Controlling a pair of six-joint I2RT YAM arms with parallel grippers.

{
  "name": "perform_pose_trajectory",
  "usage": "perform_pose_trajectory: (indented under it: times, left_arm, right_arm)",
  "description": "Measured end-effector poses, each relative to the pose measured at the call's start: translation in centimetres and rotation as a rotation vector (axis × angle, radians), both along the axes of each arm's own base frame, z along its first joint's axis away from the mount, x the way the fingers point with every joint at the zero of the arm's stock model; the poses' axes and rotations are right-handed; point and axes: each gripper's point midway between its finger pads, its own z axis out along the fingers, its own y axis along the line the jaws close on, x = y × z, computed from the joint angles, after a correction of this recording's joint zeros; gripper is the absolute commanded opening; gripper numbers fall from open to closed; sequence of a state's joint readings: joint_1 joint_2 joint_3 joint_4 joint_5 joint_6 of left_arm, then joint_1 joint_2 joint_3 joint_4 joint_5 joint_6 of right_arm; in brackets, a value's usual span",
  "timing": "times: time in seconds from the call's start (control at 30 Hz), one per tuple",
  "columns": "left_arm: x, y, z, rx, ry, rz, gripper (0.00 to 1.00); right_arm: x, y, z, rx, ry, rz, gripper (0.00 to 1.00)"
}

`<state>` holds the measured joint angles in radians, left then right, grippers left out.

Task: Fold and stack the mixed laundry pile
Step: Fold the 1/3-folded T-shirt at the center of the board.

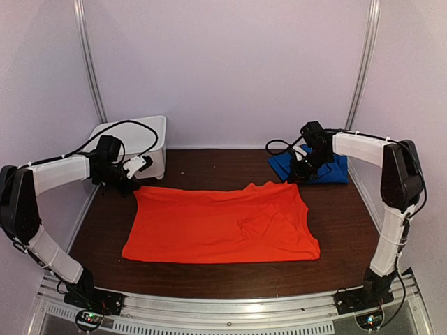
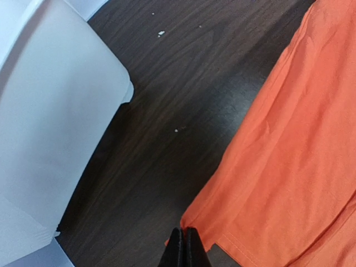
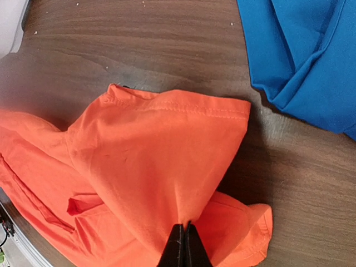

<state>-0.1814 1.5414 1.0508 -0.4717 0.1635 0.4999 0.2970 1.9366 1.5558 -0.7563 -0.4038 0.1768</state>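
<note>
Left gripper (image 2: 183, 247), right gripper (image 3: 184, 245) pinch orange T-shirt (image 1: 220, 223) corners; blue garment (image 3: 300, 50) nearby

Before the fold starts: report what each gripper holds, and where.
Right gripper pinches the shirt at its far right corner, cloth tented up. Left gripper is shut at the far left corner, apparently pinching its edge.
</note>
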Motion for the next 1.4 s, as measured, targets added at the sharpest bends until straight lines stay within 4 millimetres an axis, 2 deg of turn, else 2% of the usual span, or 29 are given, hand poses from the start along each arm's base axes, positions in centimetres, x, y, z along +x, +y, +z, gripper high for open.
perform_pose_trajectory:
  times: [0.17, 0.3, 0.4, 0.6, 0.7, 0.93, 1.17, 1.37, 1.4]
  left_arm:
    - [-3.0, -0.1, -0.8, 0.029, 0.031, -0.010, 0.00]
    - [-5.0, 0.4, -1.4, 0.055, 0.053, 0.000, 0.00]
    - [-6.2, 1.2, -1.7, 0.079, 0.066, 0.024, 0.00]
    - [-7.4, 2.6, -1.7, 0.117, 0.060, 0.080, 0.00]
    - [-7.8, 2.8, -2.0, 0.122, 0.067, 0.092, 0.00]
    - [-8.1, 2.9, -3.8, 0.132, 0.137, 0.103, 0.00]
    - [-8.4, 2.9, -2.9, 0.125, 0.122, 0.102, 0.00]
    - [-8.7, 2.3, -3.5, 0.119, 0.138, 0.079, 0.00]
    - [-8.9, 2.1, -3.8, 0.122, 0.148, 0.071, 0.04]
  right_arm:
    - [-2.1, -0.2, 0.0, 0.015, 0.004, 0.016, 0.00]
    - [-4.0, -0.2, -0.7, 0.015, 0.019, 0.034, 0.00]
    - [-5.4, -0.4, -1.8, 0.009, 0.042, 0.041, 0.00]
    - [-8.8, -1.2, -5.4, -0.015, 0.125, 0.046, 0.00]
    - [-9.9, -1.4, -6.5, -0.023, 0.153, 0.049, 0.00]
    - [-9.2, -1.2, -5.9, -0.017, 0.129, 0.051, 0.00]
    - [-8.6, -1.0, -4.1, -0.009, 0.088, 0.050, 0.00]
    - [-8.6, -1.0, -5.2, -0.015, 0.111, 0.050, 0.00]
    - [-8.6, -1.0, -5.3, -0.017, 0.115, 0.051, 0.04]
